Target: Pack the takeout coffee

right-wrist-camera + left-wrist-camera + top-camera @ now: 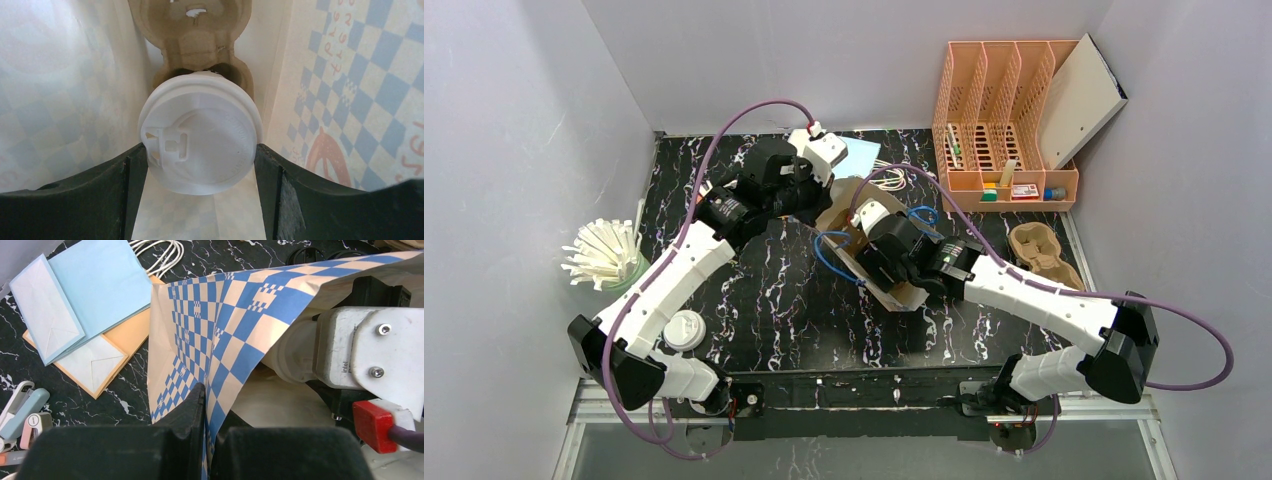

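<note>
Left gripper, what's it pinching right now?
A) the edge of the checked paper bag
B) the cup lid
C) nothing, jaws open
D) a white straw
A: in the left wrist view the left gripper is closed on an edge of the blue-checked paper bag.

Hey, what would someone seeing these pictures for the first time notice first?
The blue-checked bag in the middle, its edge pinched in the left claw. Inside it, the right claw grips a white-lidded cup by a cardboard carrier. A bunch of white straws bristles at far left.
</note>
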`<state>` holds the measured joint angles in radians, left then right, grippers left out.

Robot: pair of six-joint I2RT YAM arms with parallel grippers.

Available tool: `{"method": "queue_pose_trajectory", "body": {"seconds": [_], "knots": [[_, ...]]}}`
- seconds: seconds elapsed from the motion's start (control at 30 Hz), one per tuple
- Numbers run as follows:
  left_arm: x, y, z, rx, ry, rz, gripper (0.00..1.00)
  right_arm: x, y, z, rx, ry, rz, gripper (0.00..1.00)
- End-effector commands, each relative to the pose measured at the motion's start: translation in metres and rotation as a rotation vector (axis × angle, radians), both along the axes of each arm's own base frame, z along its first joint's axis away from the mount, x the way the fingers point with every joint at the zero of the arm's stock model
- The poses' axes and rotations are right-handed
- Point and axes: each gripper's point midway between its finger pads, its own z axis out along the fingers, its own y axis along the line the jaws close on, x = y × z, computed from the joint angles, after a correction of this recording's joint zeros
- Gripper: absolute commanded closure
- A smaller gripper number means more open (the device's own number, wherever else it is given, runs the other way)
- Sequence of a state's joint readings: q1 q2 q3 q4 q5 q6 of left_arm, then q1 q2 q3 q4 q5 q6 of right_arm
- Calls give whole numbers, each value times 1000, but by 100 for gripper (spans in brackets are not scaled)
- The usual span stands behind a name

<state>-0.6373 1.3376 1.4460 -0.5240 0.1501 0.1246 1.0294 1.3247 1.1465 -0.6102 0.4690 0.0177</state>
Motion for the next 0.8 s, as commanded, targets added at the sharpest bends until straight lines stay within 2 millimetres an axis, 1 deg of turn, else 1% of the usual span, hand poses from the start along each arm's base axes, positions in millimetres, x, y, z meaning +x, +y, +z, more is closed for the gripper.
{"method": "queue_pose_trajectory", "body": {"seconds": [0.0,0.13,0.4,0.77], "knots": [[-11,-4,-7,-19,47,-27,100,1,8,4,49,-20,21,78],[-14,-2,-13,-5,68,-23,100,-6,8,-5,45,29,29,78],[-20,-1,-15,-5,92,-29,100,-12,4,-15,32,82,30,77],[-21,1,-16,-3,90,-24,100,-29,-6,-41,6,180,32,77]]}}
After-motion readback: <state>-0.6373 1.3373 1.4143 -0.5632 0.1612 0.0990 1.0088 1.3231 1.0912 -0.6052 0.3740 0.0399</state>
